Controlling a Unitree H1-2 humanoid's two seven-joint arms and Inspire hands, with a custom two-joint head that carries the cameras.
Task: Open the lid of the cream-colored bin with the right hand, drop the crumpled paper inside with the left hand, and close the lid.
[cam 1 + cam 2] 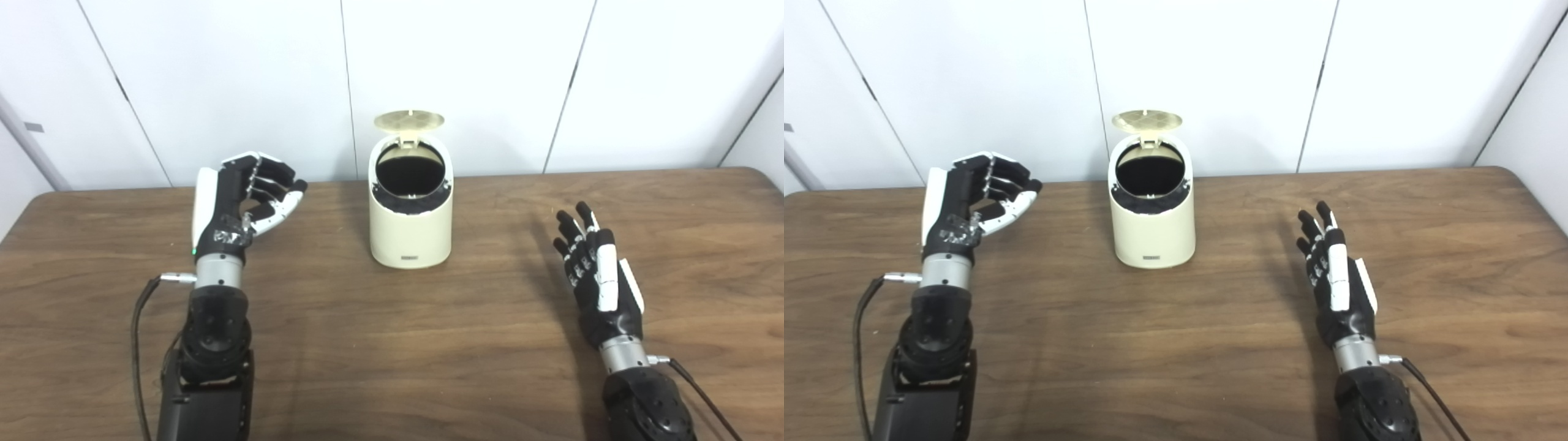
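White walls stand behind my brown wooden surface [392,343]. The cream-colored bin [410,226] sits in the middle near the back, and its lid [409,120] is tipped up, so the round hole on top is open. Inside it looks dark, and I cannot see if anything is in there. I cannot see the crumpled paper anywhere, not on the wood and not in my hands. My left hand [248,205] is up beside the bin with its fingers curled loosely, holding nothing I can see. My right hand [597,278] rests low on the other side, well apart from the bin, fingers spread and empty. I think the paper step is over or hidden, so next my right hand should reach up and push the lid down.
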